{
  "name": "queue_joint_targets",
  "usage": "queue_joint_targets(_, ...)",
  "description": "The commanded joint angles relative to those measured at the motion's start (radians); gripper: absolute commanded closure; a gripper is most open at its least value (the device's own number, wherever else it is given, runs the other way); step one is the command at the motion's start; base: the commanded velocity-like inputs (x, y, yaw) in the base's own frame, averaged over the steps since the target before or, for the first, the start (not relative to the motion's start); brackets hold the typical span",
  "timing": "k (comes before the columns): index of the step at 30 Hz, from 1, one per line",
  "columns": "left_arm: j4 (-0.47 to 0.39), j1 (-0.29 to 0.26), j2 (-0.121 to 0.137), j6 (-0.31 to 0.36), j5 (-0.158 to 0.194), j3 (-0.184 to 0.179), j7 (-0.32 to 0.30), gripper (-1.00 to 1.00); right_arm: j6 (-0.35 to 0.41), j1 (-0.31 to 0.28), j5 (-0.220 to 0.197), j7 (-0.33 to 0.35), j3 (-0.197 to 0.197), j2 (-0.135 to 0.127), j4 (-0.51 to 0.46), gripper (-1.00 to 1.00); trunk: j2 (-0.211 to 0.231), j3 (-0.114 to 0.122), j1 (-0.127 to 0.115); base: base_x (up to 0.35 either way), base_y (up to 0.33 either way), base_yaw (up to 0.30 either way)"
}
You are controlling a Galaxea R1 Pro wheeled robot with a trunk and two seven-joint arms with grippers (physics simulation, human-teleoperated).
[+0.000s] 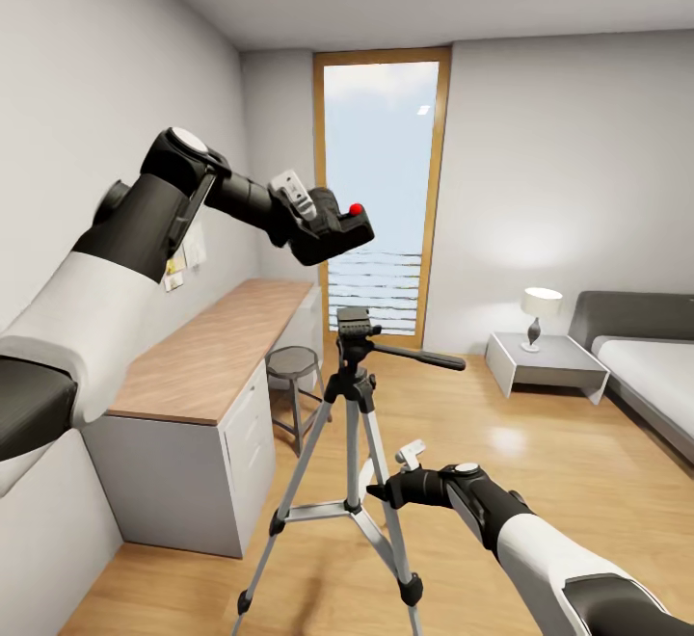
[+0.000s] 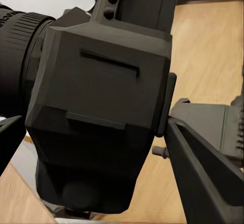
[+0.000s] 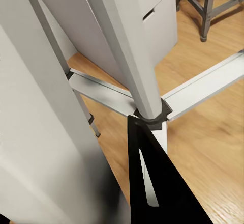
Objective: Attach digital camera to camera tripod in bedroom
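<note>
My left gripper [image 1: 323, 229] is shut on the digital camera [image 1: 339, 222], a black chunky body with a red button on top, held in the air above and slightly left of the camera tripod's black head [image 1: 354, 324]. In the left wrist view the digital camera [image 2: 101, 107] sits between both fingers [image 2: 203, 178], lens to one side. The camera tripod [image 1: 352, 424] stands on the wood floor, its pan handle [image 1: 424, 358] pointing right. Low down, my right gripper [image 1: 384, 493] is closed on a silver leg [image 3: 46, 132], with one black finger [image 3: 152, 188] beside it.
A long wooden desk [image 1: 212, 347] with grey drawers runs along the left wall, a round stool [image 1: 292, 362] beside it. A tall wood-framed window [image 1: 381, 193] is behind the tripod. A nightstand [image 1: 545, 364] with a lamp [image 1: 540, 308] and a grey bed [image 1: 651, 371] stand at the right.
</note>
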Motion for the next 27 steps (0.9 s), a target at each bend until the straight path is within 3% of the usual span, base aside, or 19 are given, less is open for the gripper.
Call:
queue_joint_targets(1, -0.001, -0.001, 0.0, 0.008, -0.011, -0.002, -0.015, 1.0, 0.007, 0.0, 0.013, 0.004, 0.004, 0.001, 0.046, 1.0, -0.001, -0.002, 0.0, 0.0, 0.0, 0.0)
queue_joint_targets(7, 0.0, -0.002, -0.006, 0.005, -0.054, 0.0, -0.04, 1.0, 0.005, 0.0, 0.013, 0.004, 0.004, -0.003, 0.047, 1.0, -0.001, -0.002, 0.0, 0.0, 0.0, 0.0)
queue_joint_targets(11, 0.0, -0.002, -0.019, 0.005, -0.09, 0.002, -0.012, 1.0, 0.001, 0.0, 0.013, 0.004, 0.004, -0.003, 0.047, 1.0, -0.001, -0.002, 0.0, 0.0, 0.0, 0.0)
queue_joint_targets(17, -0.001, -0.002, -0.03, 0.006, -0.115, 0.002, 0.05, 1.0, 0.0, 0.0, 0.013, 0.004, 0.004, -0.002, 0.047, 1.0, -0.001, -0.002, 0.0, 0.0, 0.0, 0.0)
queue_joint_targets(22, 0.0, -0.002, -0.034, 0.01, -0.122, 0.002, 0.072, 1.0, 0.0, 0.0, 0.013, 0.003, 0.004, -0.001, 0.047, 1.0, -0.001, -0.002, 0.0, 0.0, 0.0, 0.0)
queue_joint_targets(23, 0.006, -0.008, -0.039, 0.016, -0.117, -0.004, 0.066, 1.0, -0.006, 0.0, 0.006, -0.004, 0.006, 0.005, 0.008, 1.0, -0.001, -0.002, 0.0, 0.0, 0.0, 0.0)
queue_joint_targets(27, 0.028, -0.03, -0.062, 0.046, -0.086, -0.027, 0.041, 1.0, -0.013, 0.0, 0.0, -0.007, 0.007, 0.02, 0.024, 1.0, -0.001, -0.002, 0.0, 0.0, 0.0, 0.0)
